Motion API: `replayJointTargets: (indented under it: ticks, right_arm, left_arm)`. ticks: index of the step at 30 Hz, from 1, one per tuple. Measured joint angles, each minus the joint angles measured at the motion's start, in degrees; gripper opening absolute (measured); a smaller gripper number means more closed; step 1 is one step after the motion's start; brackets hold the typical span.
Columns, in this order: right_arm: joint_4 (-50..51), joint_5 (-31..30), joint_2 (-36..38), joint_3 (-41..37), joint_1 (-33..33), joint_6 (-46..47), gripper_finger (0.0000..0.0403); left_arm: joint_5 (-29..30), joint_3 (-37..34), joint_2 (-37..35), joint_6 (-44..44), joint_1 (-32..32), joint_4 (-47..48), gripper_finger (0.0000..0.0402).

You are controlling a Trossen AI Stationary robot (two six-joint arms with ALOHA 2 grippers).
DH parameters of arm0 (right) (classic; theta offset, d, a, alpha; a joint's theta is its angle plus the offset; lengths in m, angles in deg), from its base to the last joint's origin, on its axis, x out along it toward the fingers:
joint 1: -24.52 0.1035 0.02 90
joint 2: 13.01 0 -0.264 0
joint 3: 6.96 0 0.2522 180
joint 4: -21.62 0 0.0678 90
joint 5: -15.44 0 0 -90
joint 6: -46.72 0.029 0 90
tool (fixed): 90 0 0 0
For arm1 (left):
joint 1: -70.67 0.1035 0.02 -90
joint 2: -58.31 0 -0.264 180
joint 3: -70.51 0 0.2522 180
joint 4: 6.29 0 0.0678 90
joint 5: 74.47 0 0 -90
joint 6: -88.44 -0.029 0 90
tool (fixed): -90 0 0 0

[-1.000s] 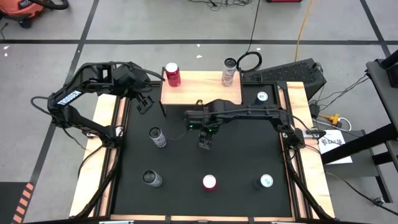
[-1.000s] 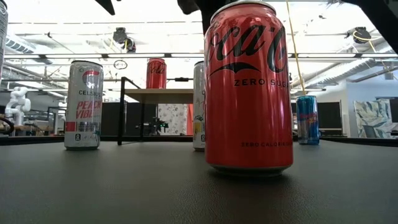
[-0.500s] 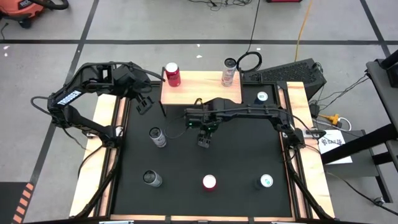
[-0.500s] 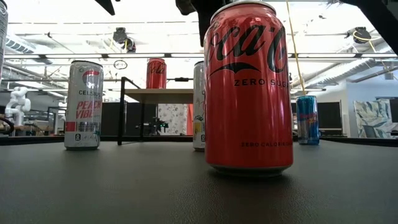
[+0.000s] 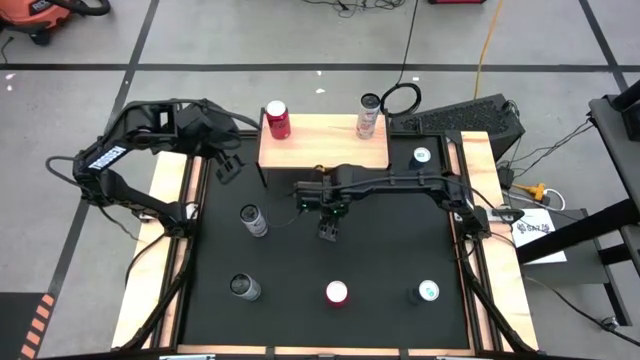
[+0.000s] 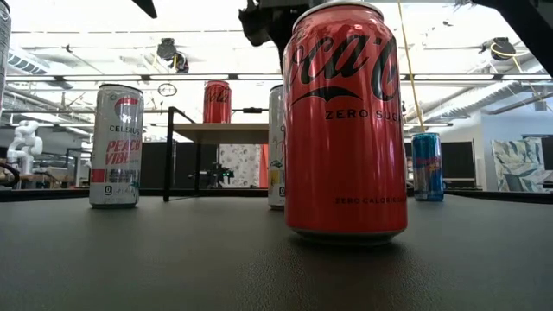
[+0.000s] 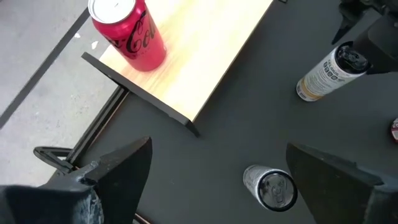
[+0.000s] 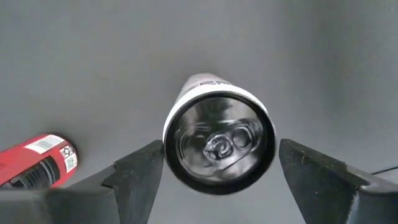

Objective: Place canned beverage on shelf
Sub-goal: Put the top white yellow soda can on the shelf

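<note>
High view: my right gripper [image 5: 328,228] hangs over the middle of the black mat [image 5: 390,260], jaws apart, directly above a slim can [image 8: 219,139] I cannot make out from this height because the gripper covers it. The left gripper [image 5: 228,167] waits by the shelf's left end, jaws also apart and empty. The shelf [image 5: 322,147] sits at the mat's far edge and already carries a red can [image 5: 278,119] on its far-left corner and a pale can [image 5: 368,115] on its far-right corner; the space between them is free. Other cans stand along the mat's near edge and left side.

Low view: a red Zero Sugar can [image 6: 346,121] fills the foreground and hides most of the slim can behind it. Only a dark part of an arm shows at the top, so I cannot confirm alignment here.

Left wrist view: nothing held; the shelf's near-left corner and the red can are plainly visible.

Right wrist view: the slim can's lid lies between my fingers [image 8: 140,171], neither touching. The can reads slightly nearer one finger.

Risks, in my judgement: an off-centre descent could nudge and topple the can; a high grip could let it swing; on delivery it could clip the shelf edge or a can already there.
</note>
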Motion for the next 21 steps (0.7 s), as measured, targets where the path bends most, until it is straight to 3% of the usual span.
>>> replayJointTargets:
  ticks: [11,21]
  right_arm:
    - [-3.3,0.2,0.0,-0.6,0.0,-1.0,0.0303]
    - [-8.0,1.8,0.0,-9.2,0.0,-1.2,0.0303]
  left_arm:
    - [0.0,0.0,-1.9,-0.1,0.0,0.0,0.0373]
    - [0.0,0.0,-2.9,-0.1,0.0,0.0,0.0373]
